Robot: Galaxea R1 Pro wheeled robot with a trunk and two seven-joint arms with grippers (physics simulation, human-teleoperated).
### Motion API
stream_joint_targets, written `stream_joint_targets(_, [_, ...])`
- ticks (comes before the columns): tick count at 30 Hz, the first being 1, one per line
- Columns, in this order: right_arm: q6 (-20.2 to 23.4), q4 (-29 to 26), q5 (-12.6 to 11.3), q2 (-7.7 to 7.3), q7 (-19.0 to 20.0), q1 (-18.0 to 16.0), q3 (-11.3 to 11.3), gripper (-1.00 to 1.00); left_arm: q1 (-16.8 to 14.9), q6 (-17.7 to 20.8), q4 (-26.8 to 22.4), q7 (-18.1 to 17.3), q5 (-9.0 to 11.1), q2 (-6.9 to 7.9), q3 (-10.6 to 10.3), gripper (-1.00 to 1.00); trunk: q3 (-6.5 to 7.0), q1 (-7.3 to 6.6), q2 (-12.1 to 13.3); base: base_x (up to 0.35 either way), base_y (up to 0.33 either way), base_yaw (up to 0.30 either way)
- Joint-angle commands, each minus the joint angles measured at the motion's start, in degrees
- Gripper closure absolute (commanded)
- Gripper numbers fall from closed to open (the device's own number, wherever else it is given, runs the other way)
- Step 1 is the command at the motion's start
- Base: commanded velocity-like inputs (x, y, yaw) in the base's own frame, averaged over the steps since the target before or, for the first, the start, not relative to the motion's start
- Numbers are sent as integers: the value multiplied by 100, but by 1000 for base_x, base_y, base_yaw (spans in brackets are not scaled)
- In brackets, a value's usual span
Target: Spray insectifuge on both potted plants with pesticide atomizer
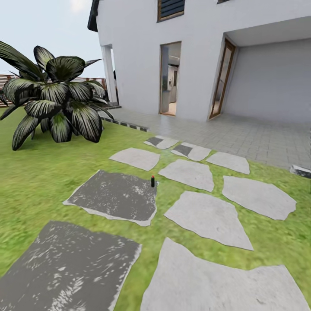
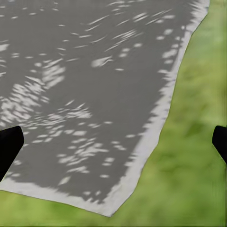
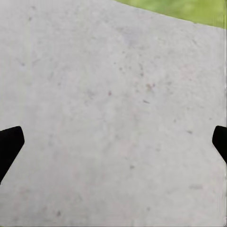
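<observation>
Two grippers hung wide apart over the ground as we faced the garden: the left gripper (image 2: pixel 113 139) was spread above the corner of a dark paver (image 2: pixel 85 94) where it meets grass, and the right gripper (image 3: pixel 113 142) was spread above a pale paver (image 3: pixel 109 118), each with nothing between its fingertips. We judged they were carried low and empty because we had not yet reached anything to grasp.

Ahead in the head view, a small dark bottle with a red top (image 1: pixel 152 181) stood upright at the far edge of a dark stone slab (image 1: pixel 114 196), just beside the grass gap between slabs. We took it for the pesticide atomizer, though it was too small to be sure. It sat well apart from us, so driving closer seemed the step in hand.

A big dark leafy bush (image 1: pixel 56 101) grew on the lawn (image 1: pixel 39 172) to the left; it was likely one of the potted plants. Beyond stood a white house (image 1: pixel 198 56) with an open doorway (image 1: pixel 169 77).
</observation>
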Motion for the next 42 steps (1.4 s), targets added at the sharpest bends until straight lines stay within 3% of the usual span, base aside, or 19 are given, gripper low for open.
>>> stream_joint_targets(1, [-18,5,1,1,-3,-3,-5,-100,-3,-18,3,7,4,0,2,-100,-5,2,-2,308,-128,0])
stream_joint_targets(42, [-18,14,12,1,-3,-3,4,-100,-3,-19,3,7,4,0,2,-100,-5,2,-2,298,-142,0])
